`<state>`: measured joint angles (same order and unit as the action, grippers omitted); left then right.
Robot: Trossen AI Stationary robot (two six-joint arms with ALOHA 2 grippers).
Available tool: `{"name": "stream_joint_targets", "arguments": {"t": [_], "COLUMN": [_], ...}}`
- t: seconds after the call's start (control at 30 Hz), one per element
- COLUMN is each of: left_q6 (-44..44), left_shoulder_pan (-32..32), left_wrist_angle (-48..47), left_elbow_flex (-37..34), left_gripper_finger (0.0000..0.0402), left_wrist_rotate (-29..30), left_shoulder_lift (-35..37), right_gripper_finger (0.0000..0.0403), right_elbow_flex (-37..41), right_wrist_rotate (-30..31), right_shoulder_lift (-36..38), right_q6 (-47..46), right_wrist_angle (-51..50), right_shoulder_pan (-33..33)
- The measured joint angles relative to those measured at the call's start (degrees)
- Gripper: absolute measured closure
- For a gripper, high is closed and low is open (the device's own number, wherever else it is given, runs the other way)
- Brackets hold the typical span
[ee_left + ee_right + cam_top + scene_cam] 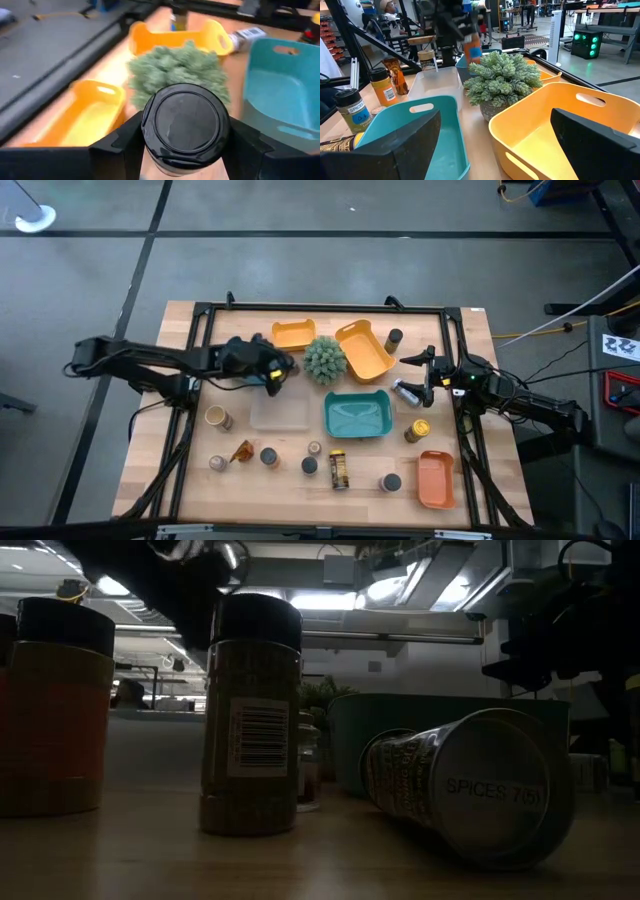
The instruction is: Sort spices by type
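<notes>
Two pincers in play: left pincer [182, 150] pinches a dark-capped jar [185, 127], lifted beside the green plant [324, 358] toward the table's far edge, prob en route to a tray. Right pincer [428, 370] spread wide, idle near the right edge by the teal tray [357, 417]. Other spices sit along the near edge.

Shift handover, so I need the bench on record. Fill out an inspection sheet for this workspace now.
Surface: wooden table inside a black frame.
Job's things: spice jars scattered along the near edge; a dark-capped jar is held up; one jar lies on its side.
Clutter: green spiky plant, teal tray, clear tray, three orange trays.
Grippers: left gripper shut on the dark-capped jar beside the plant; right gripper open, empty, near the fallen jar.
Cables: yellow and white cables on the floor to the right.
Surroundings: grey floor; lit workshop behind.
</notes>
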<state>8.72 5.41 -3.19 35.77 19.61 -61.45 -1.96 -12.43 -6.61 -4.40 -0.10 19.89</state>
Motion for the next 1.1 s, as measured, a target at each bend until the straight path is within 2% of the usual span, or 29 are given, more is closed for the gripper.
{"name": "stream_joint_targets", "arguments": {"t": [0.23,0.43,0.77,1.1], "left_q6": [1.6,9.4,16.8,16.8], "left_shoulder_pan": [0.0,0.0,1.2,4.0], "left_wrist_angle": [-10.5,-19.5,-14.5,-5.3], "left_elbow_flex": [0.0,-0.5,-7.3,-11.0], "left_gripper_finger": [0.0207,0.0203,0.0202,0.0202], "left_wrist_rotate": [8.7,10.3,10.7,10.7], "left_shoulder_lift": [9.7,10.4,6.8,2.0], "right_gripper_finger": [0.0026,0.0027,0.0027,0.0026], "right_elbow_flex": [0.0,0.0,0.0,0.0], "right_wrist_rotate": [0.0,0.0,0.0,0.0], "right_shoulder_lift": [0.0,0.0,0.0,0.0], "right_q6": [0.0,0.0,0.2,0.2], "right_wrist_angle": [0.0,0.0,0.0,0.0], "right_shoulder_pan": [0.0,0.0,0.0,0.0]}}
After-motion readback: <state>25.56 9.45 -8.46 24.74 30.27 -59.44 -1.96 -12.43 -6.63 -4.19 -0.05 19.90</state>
